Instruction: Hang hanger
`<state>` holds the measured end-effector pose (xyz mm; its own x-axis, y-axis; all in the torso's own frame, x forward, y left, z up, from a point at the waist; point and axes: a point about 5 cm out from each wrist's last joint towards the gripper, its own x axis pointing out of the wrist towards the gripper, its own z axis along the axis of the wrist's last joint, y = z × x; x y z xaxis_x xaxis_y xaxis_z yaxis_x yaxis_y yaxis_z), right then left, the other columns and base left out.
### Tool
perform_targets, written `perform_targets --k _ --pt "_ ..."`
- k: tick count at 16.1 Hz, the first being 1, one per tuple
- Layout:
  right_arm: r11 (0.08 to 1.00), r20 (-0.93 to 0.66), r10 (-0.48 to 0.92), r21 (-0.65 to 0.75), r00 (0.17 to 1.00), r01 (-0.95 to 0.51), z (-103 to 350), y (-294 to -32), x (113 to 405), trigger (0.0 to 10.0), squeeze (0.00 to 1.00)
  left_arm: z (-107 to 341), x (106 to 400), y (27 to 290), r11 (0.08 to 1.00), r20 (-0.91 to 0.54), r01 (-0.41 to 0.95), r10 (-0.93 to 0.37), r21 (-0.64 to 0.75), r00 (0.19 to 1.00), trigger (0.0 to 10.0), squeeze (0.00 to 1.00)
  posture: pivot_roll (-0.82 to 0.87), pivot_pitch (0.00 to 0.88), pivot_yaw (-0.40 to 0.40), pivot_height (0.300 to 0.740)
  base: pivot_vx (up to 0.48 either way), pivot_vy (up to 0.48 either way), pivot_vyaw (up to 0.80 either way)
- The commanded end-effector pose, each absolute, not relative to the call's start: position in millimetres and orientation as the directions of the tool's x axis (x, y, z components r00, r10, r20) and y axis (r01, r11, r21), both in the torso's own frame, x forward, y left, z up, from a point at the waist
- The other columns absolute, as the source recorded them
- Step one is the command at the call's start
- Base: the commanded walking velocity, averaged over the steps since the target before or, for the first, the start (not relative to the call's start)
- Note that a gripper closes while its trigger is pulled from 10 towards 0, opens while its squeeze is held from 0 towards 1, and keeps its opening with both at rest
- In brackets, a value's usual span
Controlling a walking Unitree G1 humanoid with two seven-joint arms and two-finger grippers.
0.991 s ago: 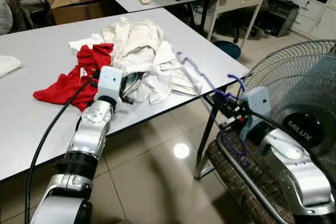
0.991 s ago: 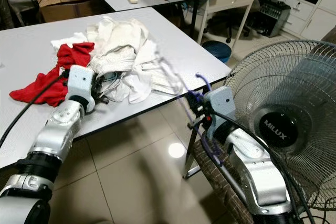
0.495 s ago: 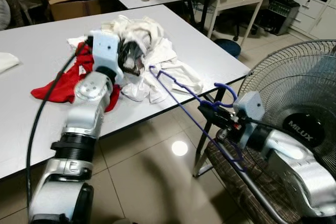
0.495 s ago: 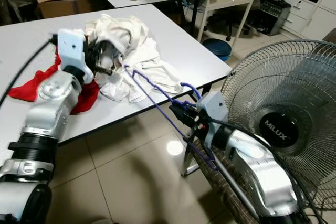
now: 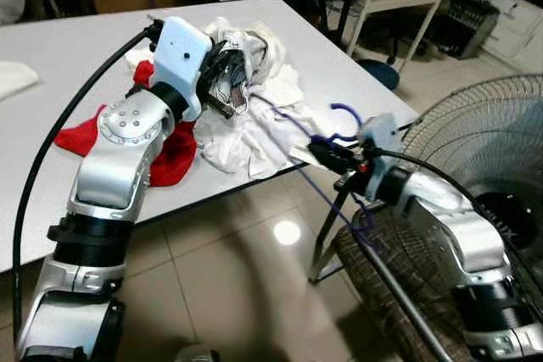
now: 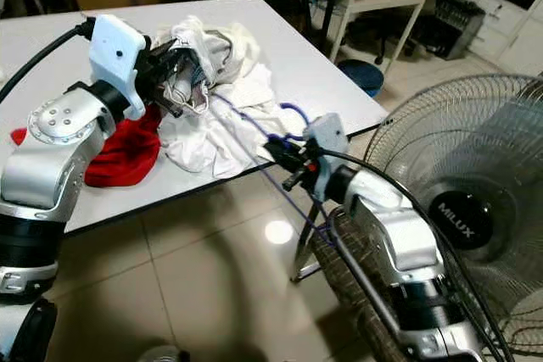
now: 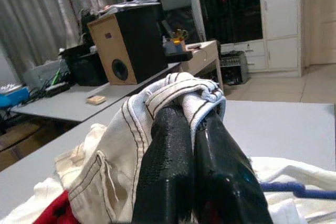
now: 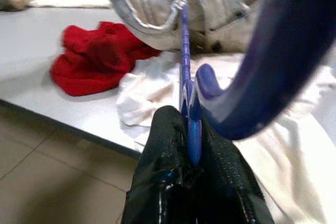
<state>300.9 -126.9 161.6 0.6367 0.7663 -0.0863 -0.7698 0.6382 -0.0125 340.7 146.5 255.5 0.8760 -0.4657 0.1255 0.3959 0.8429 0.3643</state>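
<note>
Left gripper (image 5: 222,91) clamped on white garment (image 7: 173,98), lifted off table (image 5: 68,65) to open it. Right gripper (image 5: 327,154) pinched blue hanger (image 8: 185,77), tip aimed into garment for threading.

Hanger (image 5: 293,125) tip beneath white garment (image 5: 242,129)

White table (image 5: 76,116): red cloth (image 5: 174,154), white clothes (image 5: 246,129).

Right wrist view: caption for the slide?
Right gripper shut on a blue hanger, pointing at white clothes on the table.
</note>
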Motion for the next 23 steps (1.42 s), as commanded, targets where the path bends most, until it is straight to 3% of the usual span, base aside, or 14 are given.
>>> perform_targets --k 1,4,7,12,14,16,18,19,21,22,23 --pt "0.587 -0.03 0.809 -0.02 0.587 -0.809 171.4 -122.8 299.2 10.0 0.0 263.0 338.2 145.6 0.857 0.166 0.359 -0.441 0.369 0.882 0.0 0.0 0.0 0.0 -0.132 0.74 0.0 0.0 0.0" --pt "0.571 0.005 0.821 -0.025 0.571 -0.82 170.6 -122.2 301.4 10.0 0.0 258.9 336.8 142.3 0.855 0.15 0.363 -0.441 0.371 0.885 0.0 0.0 0.02 0.0 -0.108 0.74 0.0 0.0 0.0" --pt "0.706 0.068 0.708 -0.026 0.703 -0.708 176.3 -123.3 330.6 10.0 0.0 263.0 340.4 125.2 0.802 0.127 0.446 -0.529 0.396 0.839 0.0 0.0 0.0 0.0 -0.07 0.74 0.0 0.0 0.0" --pt "0.849 0.071 0.526 -0.098 0.847 -0.519 193.7 -137.8 377.4 10.0 0.0 322.8 352.4 149.0 0.916 0.423 0.247 -0.369 0.317 0.827 0.0 0.0 0.0 0.0 -0.061 0.74 0.0 0.0 0.0" --pt "0.885 0.187 0.461 -0.166 0.868 -0.434 233.4 -148.4 396.3 10.0 0.0 368.0 341.8 179.7 0.957 0.613 0.09 -0.248 0.277 0.75 0.0 0.0 0.01 0.0 -0.073 0.74 0.0 0.0 0.0" --pt "0.87 0.336 0.493 -0.184 0.802 -0.458 268.6 -145.8 397.4 10.0 0.0 406.9 318.6 199.7 0.971 0.767 -0.006 -0.185 0.239 0.615 0.0 0.0 0.02 0.0 -0.08 0.74 0.0 0.0 0.0" --pt "0.868 0.441 0.49 -0.167 0.752 -0.467 289.2 -144.1 395.4 10.0 0.0 431.3 297.1 209.8 0.976 0.83 0.0 -0.184 0.217 0.526 0.0 0.0 0.02 0.0 -0.086 0.74 0.0 0.0 0.0" --pt "0.863 0.452 0.497 -0.164 0.741 -0.479 289.2 -142.4 394.5 10.0 0.0 430.9 293.9 211.1 0.966 0.798 0.027 -0.229 0.258 0.558 0.0 0.0 0.02 0.0 -0.09 0.74 0.0 0.0 0.0" --pt "0.854 0.398 0.519 -0.192 0.757 -0.484 269.6 -140.5 393.5 10.0 0.0 397.9 304.1 204.7 0.929 0.636 0.1 -0.321 0.357 0.702 0.0 0.0 0.03 0.0 -0.092 0.74 0.0 0.0 0.0" --pt "0.849 0.334 0.528 -0.184 0.781 -0.496 242.3 -144.2 387.8 10.0 0.0 341.9 312.1 190.8 0.88 0.405 0.233 -0.407 0.413 0.819 0.0 0.0 0.02 0.0 -0.093 0.74 0.0 0.0 0.0" --pt "0.835 0.299 0.551 -0.189 0.779 -0.517 228.2 -147.0 381.8 10.0 0.0 313.9 310.2 185.4 0.845 0.283 0.294 -0.445 0.446 0.85 0.0 0.0 0.01 0.0 -0.083 0.74 0.0 0.0 0.0"
